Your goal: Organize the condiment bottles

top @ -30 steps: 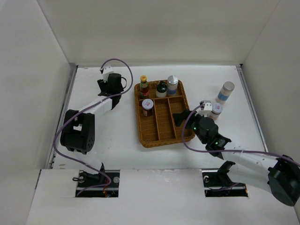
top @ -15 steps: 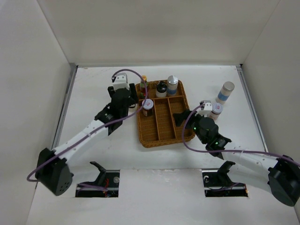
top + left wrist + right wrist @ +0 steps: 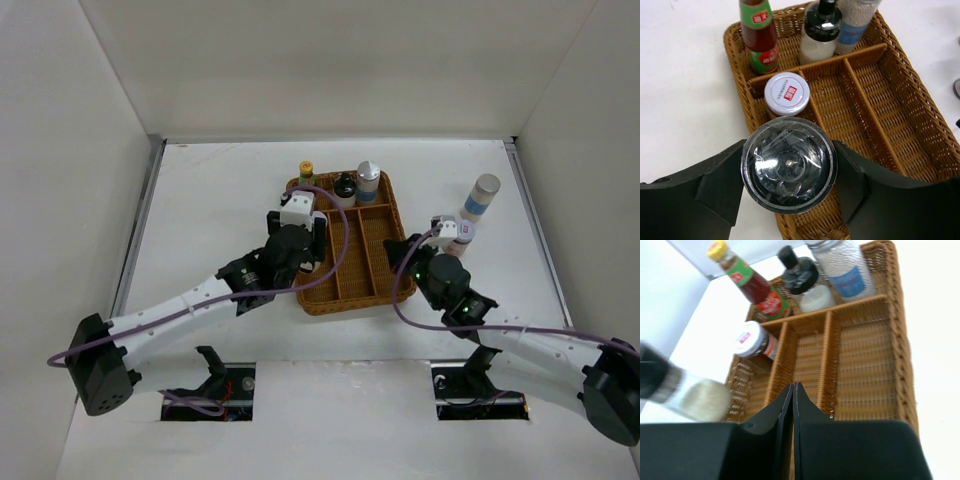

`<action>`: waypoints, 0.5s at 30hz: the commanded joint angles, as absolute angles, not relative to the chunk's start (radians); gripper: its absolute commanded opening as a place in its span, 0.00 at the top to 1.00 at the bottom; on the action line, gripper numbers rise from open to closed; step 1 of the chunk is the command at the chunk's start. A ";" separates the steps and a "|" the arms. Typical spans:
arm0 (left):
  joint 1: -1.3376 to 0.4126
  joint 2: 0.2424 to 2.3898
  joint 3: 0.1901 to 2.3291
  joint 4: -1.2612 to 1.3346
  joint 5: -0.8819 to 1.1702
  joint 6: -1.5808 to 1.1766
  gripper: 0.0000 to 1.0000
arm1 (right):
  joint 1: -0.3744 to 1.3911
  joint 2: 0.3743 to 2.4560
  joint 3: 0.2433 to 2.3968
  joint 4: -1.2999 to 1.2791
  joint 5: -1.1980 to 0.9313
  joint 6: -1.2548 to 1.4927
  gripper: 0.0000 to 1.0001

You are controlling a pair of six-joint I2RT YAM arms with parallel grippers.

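My left gripper (image 3: 787, 167) is shut on a shaker (image 3: 787, 164) with a clear lid over a dark top. It hangs over the front of the left compartment of the wicker tray (image 3: 900, 85). In the right wrist view the shaker (image 3: 690, 395) is a blur with pale grains. A white-lidded jar (image 3: 786, 93) stands just behind it. The back row holds a red-green bottle (image 3: 306, 172), a dark bottle (image 3: 345, 185) and a grey-lidded shaker (image 3: 369, 178). My right gripper (image 3: 397, 250) is shut on nothing beside the tray's right rim (image 3: 398, 225).
Two white bottles stand on the table right of the tray: a tall one with a blue band (image 3: 481, 198) and a shorter one (image 3: 460, 232) close to my right wrist. The tray's middle and right long compartments (image 3: 860, 365) hold nothing. Walls enclose the table.
My left arm swung from the back left of the table to over the tray's left compartment, carrying the shaker. My right gripper closed from wide open and shifted slightly.
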State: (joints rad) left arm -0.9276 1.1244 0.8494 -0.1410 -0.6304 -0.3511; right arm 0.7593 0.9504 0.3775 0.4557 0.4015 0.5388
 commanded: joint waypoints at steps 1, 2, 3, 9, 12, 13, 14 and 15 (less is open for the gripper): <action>-0.941 1.146 0.830 0.057 -0.608 -0.359 0.61 | 0.795 0.890 0.408 0.500 0.411 0.535 0.93; -0.946 1.164 0.822 0.078 -0.600 -0.360 0.61 | 0.803 0.876 0.407 0.500 0.391 0.531 0.93; -0.950 1.183 0.819 0.089 -0.594 -0.362 0.61 | 0.805 0.865 0.410 0.499 0.358 0.526 0.93; -0.953 1.253 0.755 0.192 -0.562 -0.370 0.61 | 0.785 0.825 0.419 0.469 0.282 0.503 0.72; -0.952 1.278 0.729 0.218 -0.551 -0.374 0.60 | 0.766 0.792 0.425 0.443 0.322 0.505 0.55; -0.950 1.284 0.720 0.225 -0.549 -0.376 0.59 | 0.759 0.784 0.429 0.424 0.357 0.508 0.44; -0.949 1.287 0.710 0.230 -0.542 -0.377 0.59 | 0.751 0.782 0.439 0.393 0.400 0.506 0.36; -0.949 1.287 0.706 0.232 -0.537 -0.377 0.57 | 0.745 0.782 0.451 0.356 0.444 0.502 0.30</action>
State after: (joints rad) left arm -0.9493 1.3022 0.7113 0.1009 -0.5591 -0.3592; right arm 0.7643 0.8001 0.3882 0.4030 0.3470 0.5129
